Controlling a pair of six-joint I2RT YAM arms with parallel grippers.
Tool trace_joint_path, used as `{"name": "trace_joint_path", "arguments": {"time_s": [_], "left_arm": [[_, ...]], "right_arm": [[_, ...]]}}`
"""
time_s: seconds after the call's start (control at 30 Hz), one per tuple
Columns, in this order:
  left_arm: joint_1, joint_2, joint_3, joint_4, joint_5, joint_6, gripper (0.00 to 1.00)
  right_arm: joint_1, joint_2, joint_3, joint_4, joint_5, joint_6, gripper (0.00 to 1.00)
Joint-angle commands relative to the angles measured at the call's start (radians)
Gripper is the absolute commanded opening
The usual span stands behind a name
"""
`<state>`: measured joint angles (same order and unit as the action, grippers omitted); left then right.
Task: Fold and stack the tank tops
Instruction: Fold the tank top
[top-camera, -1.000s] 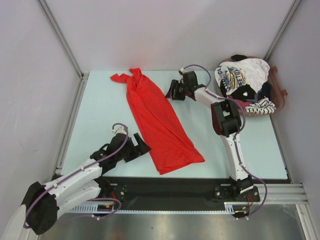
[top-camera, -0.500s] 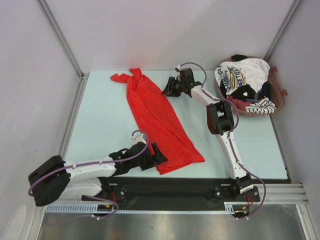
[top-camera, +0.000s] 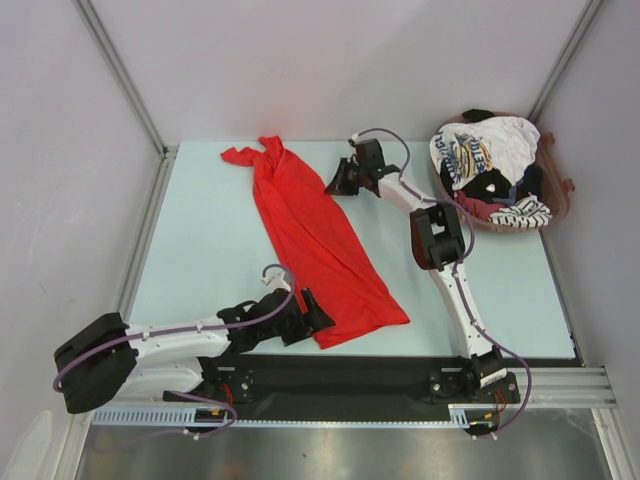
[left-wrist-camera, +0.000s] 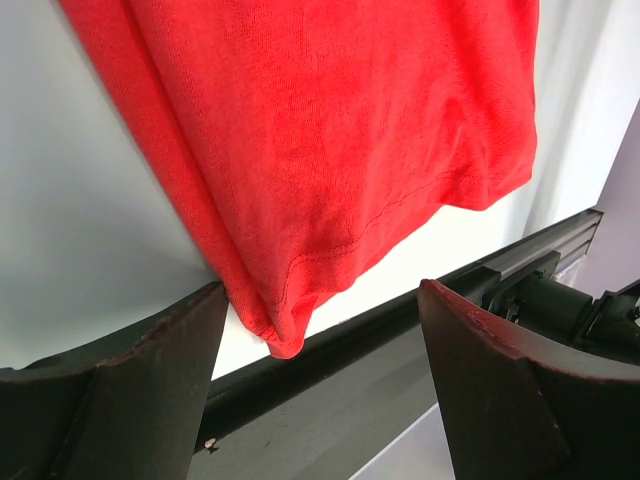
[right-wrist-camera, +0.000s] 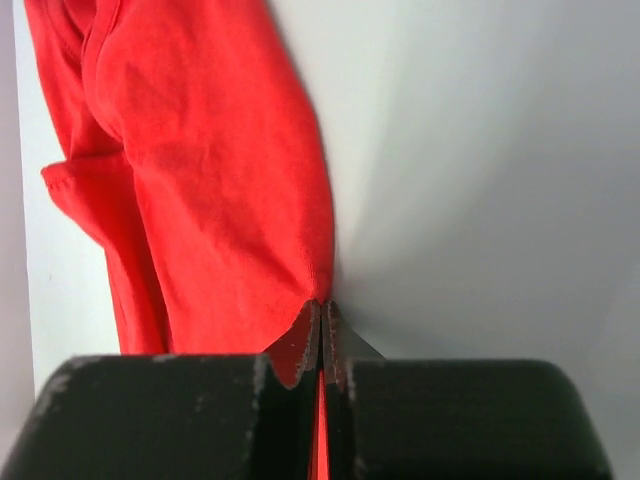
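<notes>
A large red tank top (top-camera: 315, 235) lies in a long diagonal strip on the pale table, straps at the far left and hem near the front edge. My left gripper (top-camera: 316, 306) is open at the hem's near-left corner. In the left wrist view that corner (left-wrist-camera: 285, 335) sits between the spread fingers (left-wrist-camera: 140, 390), closer to the left one. My right gripper (top-camera: 336, 181) is shut on the red tank top's right edge; red cloth (right-wrist-camera: 230, 200) shows pinched between its closed fingertips (right-wrist-camera: 322, 312). More tank tops sit heaped at the far right: a white printed one (top-camera: 478, 150), a striped one (top-camera: 522, 212) and a dark one (top-camera: 492, 185).
A pinkish basket (top-camera: 561, 190) in the far right corner holds the heap. A black rail (top-camera: 350, 375) runs along the table's front edge, just below the hem. Grey walls and metal posts (top-camera: 120, 75) close in the table on three sides.
My left arm swung right and low to the hem's near-left corner. My right gripper slid a little left and closed on the red tank top's right edge.
</notes>
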<state>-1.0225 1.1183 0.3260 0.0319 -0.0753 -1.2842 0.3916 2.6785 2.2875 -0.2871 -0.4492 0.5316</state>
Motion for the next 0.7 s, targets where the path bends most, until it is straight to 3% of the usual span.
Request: {"name": "trace_joint_path", "arguments": {"time_s": [0.0, 0.3, 0.67], "left_arm": [[-0.010, 0.021, -0.022, -0.090, 0.006, 0.002, 0.84], [-0.011, 0.067, 0.008, -0.093, 0.028, 0.034, 0.80], [-0.016, 0.100, 0.027, -0.104, 0.042, 0.057, 0.65]], "right_arm": [[-0.045, 0.029, 0.023, -0.040, 0.093, 0.021, 0.00], [-0.148, -0.055, -0.103, 0.015, 0.072, 0.033, 0.00], [-0.192, -0.114, -0.243, 0.098, 0.035, 0.039, 0.00]]}}
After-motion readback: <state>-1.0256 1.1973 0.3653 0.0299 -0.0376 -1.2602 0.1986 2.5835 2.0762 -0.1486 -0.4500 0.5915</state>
